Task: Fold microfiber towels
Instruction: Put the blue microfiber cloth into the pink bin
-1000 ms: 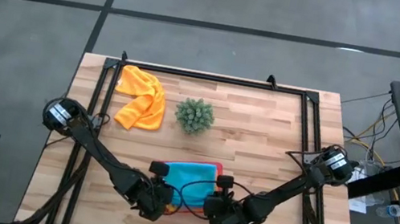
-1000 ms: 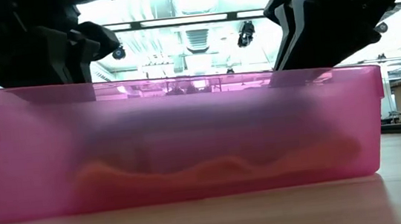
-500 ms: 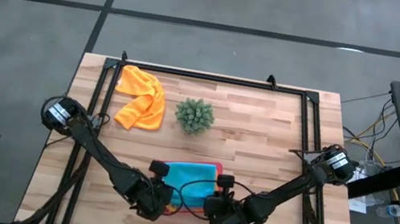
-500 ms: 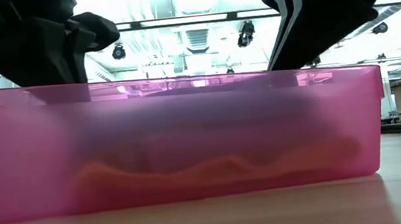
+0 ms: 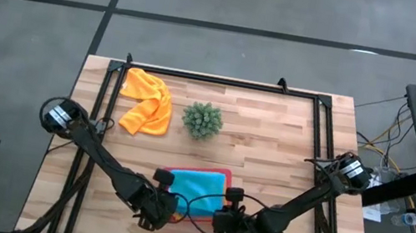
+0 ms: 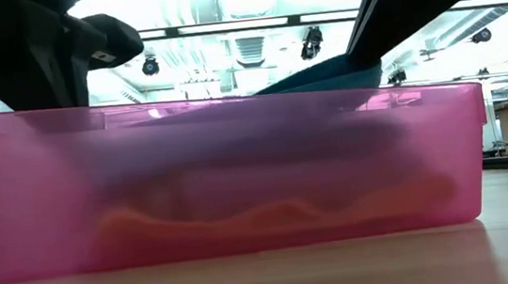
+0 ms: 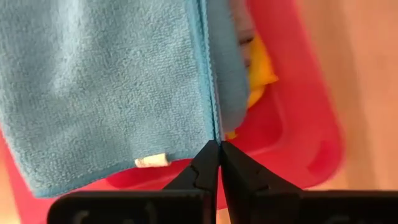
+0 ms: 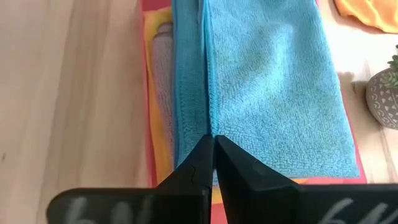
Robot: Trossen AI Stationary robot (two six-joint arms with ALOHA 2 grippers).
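Left hand (image 7: pixel 219 149): pinched shut on the blue towel (image 5: pixel 200 191)'s near edge.
Right hand (image 8: pixel 211 144): likewise, same edge.
Towel: stretches away from both hands over the tray (image 5: pixel 197 171), by the bench's near edge.

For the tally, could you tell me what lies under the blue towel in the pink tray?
Under the light blue towel, grey and yellow towels peek out; the rest is covered.

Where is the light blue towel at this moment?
In the high view the light blue towel lies on top of the pink tray at the table's near middle, its near edge pinched by the left pincer and right pincer.
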